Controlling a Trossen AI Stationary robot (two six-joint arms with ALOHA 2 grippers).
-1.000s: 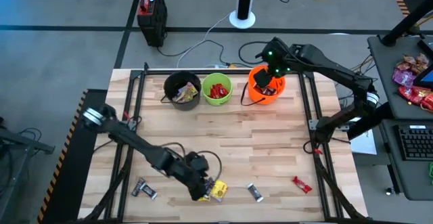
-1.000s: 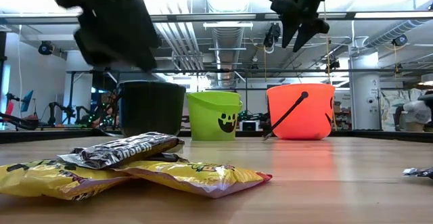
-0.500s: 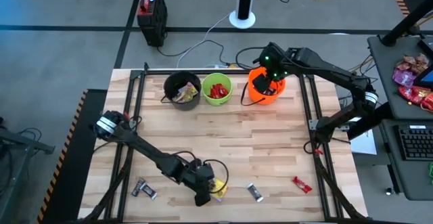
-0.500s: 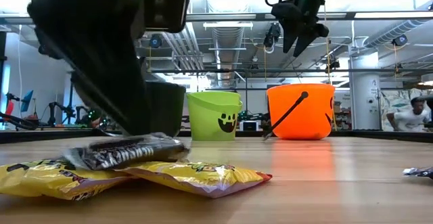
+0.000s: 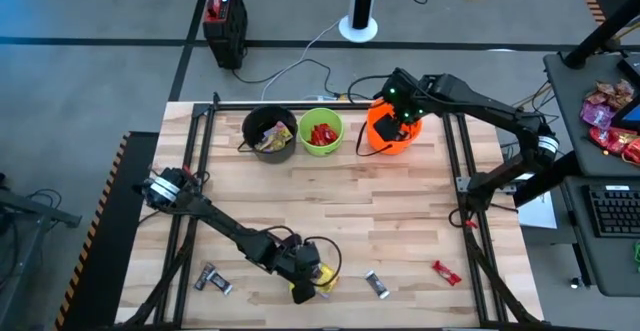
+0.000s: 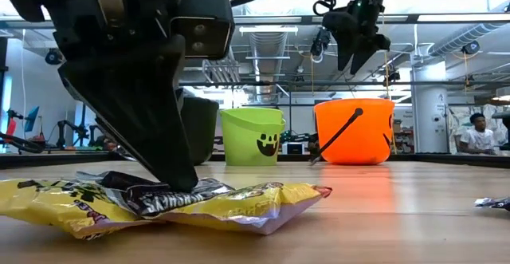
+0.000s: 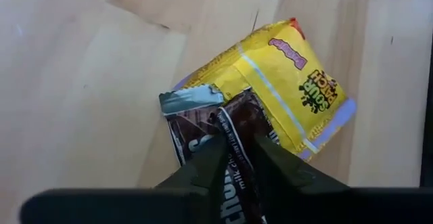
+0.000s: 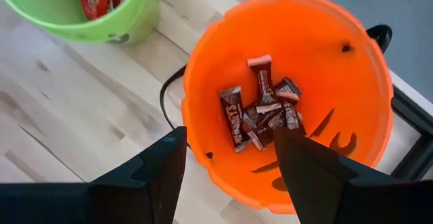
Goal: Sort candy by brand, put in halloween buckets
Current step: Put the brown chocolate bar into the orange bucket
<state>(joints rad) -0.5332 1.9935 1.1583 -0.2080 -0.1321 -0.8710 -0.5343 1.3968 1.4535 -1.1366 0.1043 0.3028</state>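
Candy lies low in the frame of the high view, where a dark brown bar (image 7: 223, 143) rests on top of a yellow packet (image 7: 287, 88); the left gripper (image 7: 235, 158) comes down on it, fingers pinched around the bar, so its lower half is hidden. The bar's wrapper reads "milk cho…" before the fingers cut it off, and the packet seems to say "Sour Patch", though the print is small. In the low view the left arm fills the upper left and blocks most of the black bucket (image 6: 199, 128). The lime green bucket (image 5: 321, 133) holds red bars, the orange bucket (image 8: 291, 102) brown bars. The right gripper (image 5: 405, 111) hangs above the orange bucket at upper right of the table (image 5: 400, 211), its fingers spread. Two silver bars (image 5: 213, 279) lie at lower left, another (image 5: 376, 284) and a red bar (image 5: 446, 272) at lower right.
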